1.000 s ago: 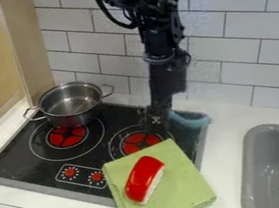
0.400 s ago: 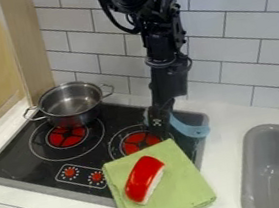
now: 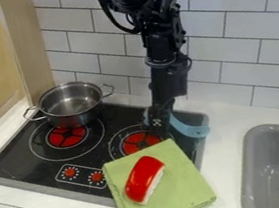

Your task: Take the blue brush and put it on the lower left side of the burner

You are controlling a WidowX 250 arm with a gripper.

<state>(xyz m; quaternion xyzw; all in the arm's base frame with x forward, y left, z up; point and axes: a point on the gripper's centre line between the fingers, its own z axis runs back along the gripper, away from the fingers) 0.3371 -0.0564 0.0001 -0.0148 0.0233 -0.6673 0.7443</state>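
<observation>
The blue brush (image 3: 189,128) is by the hand (image 3: 157,123), mid-frame, at the right of the stove (image 3: 17,157); whether it's gripped, I can't tell. Lower-left placement isn't done.

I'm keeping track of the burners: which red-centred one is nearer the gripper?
The right-hand burner in the view, beside the gripper and next to the green cloth; the left-hand burner lies by the pot.

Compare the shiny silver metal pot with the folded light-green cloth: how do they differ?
The pot is round and hollow; the cloth is flat and four-sided. The pot has side handles, the cloth none. The cloth bears a red-and-white object; the pot looks empty. Both rest at least partly on the black stovetop.
</observation>
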